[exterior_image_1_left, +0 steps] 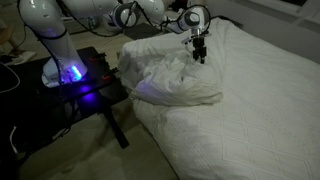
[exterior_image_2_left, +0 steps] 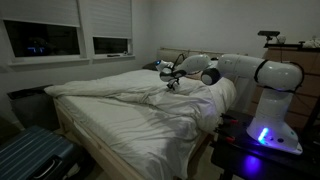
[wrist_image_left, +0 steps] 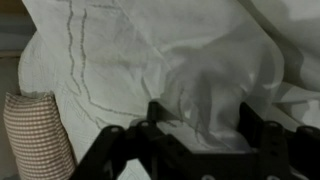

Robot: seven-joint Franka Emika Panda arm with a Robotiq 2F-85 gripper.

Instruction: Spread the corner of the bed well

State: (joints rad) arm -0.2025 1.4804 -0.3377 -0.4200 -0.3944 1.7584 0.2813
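Gripper (wrist_image_left: 198,112): the jaws are seen parted in the wrist view, not clenched, with a raised fold of the corner (exterior_image_1_left: 170,80) lying between the fingers (wrist_image_left: 152,115) but not yet pinched. Corner: it is bunched in a puffy heap on the bed (exterior_image_1_left: 262,112), at the edge nearest the black table (exterior_image_1_left: 100,85), with its bulk lying from the jaws toward that table. The coming draw is judged to be toward the table, since the jaws are set over the heap's far side.

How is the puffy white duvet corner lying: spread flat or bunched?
Bunched. The puffy white duvet corner sits in a wrinkled heap on the wide white bed, not smoothed flat.
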